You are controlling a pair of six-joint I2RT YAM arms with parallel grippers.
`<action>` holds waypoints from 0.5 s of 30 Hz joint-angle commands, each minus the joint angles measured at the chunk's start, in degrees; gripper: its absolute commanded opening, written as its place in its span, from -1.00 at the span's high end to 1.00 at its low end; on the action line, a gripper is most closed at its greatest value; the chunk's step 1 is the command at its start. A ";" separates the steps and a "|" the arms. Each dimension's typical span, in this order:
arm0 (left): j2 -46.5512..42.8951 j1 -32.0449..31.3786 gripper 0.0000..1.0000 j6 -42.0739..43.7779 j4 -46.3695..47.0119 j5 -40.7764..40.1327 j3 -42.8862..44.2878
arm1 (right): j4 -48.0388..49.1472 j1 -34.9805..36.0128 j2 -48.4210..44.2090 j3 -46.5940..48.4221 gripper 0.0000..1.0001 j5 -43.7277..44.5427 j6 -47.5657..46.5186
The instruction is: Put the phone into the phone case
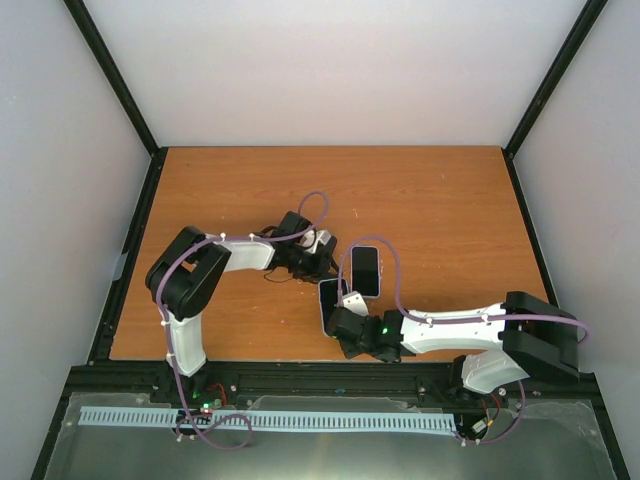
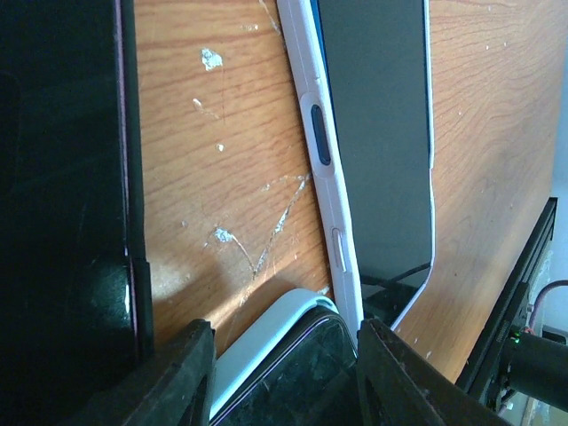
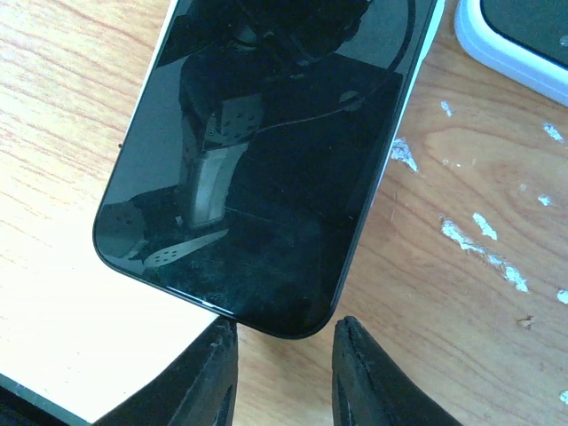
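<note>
Right gripper (image 3: 286, 335) narrowly parted, empty, at phone (image 3: 266, 151) end; left gripper (image 2: 284, 333) straddles a corner, grip unclear. Risk: shove skids phone past case (image 2: 377, 133).

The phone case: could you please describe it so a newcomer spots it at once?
Near the middle of the brown wooden table, two dark slabs lie side by side. The white-rimmed rectangular phone case is the nearer, left-hand one; the glossy black phone lies partly in it.
</note>
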 commanded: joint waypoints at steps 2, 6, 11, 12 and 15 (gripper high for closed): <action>0.66 -3.71 0.11 -2.68 -5.41 4.39 -3.11 | 3.50 -0.82 0.55 0.84 0.43 7.52 1.11; -0.58 -4.06 0.11 -3.84 -4.42 5.26 -4.26 | 4.04 -1.22 2.02 1.26 0.44 6.74 0.39; -4.06 -4.25 0.19 -6.48 -2.98 4.86 -4.57 | 4.60 -2.12 2.58 1.53 0.45 5.56 -0.19; -5.37 -4.24 0.17 -6.74 -3.16 4.49 -4.24 | 4.42 -2.25 2.22 1.34 0.46 5.44 0.02; -8.08 -3.88 0.07 -6.58 -6.26 1.67 -1.28 | 3.04 -2.28 -0.44 0.81 0.41 3.67 0.05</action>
